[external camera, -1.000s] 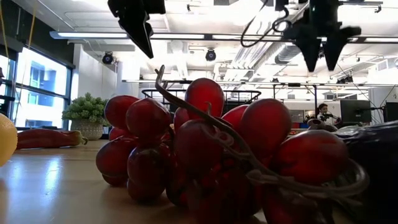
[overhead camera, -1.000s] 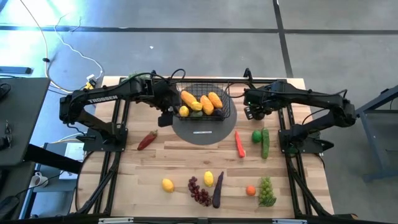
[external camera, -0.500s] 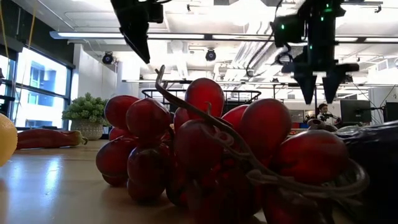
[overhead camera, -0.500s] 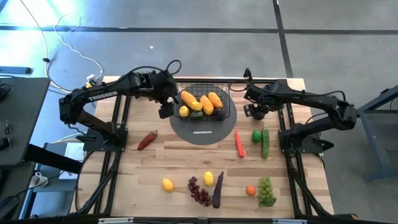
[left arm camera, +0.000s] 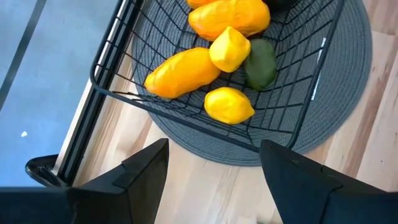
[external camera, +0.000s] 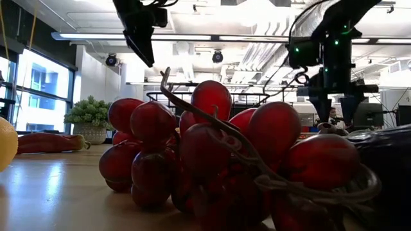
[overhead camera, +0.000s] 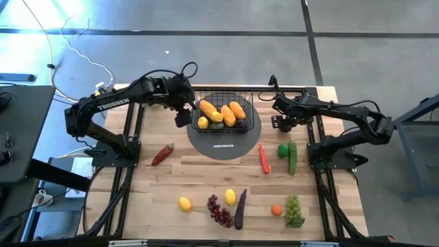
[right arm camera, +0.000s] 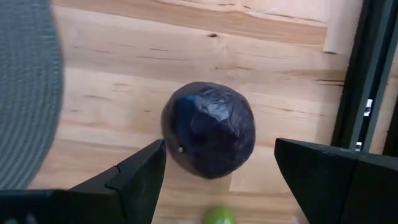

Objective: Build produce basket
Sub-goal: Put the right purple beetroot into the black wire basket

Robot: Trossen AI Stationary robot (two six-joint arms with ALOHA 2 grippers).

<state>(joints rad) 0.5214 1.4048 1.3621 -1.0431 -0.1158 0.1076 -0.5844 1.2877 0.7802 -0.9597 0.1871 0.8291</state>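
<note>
Your basket (overhead camera: 226,113) sat on a round grey mat (overhead camera: 223,143) at the far middle of the bench (overhead camera: 206,180), with yellow and orange produce (left arm camera: 211,62) inside it. Your left claw (left arm camera: 214,180) hung just outside the basket's left wall, fingers spread wide and empty. Your right claw (right arm camera: 217,180) hovered wide open over a dark purple ball (right arm camera: 208,130) right of the mat, not touching it

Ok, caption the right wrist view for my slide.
Right gripper open above a dark purple round toy on the wooden table.
</note>
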